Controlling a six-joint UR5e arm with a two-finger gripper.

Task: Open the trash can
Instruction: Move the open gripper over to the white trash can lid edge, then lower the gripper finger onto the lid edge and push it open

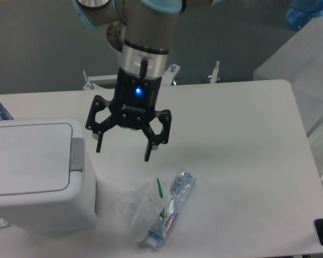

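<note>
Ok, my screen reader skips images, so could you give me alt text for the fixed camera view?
A robot arm's open gripper hovers above a white table, just right of a closed white trash can with a grey push-button tab. A clear plastic bottle and see-through bag lie in front.

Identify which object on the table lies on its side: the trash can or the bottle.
The bottle, the clear one lying flat beside a see-through bag. The white trash can stands upright with its lid shut.
</note>
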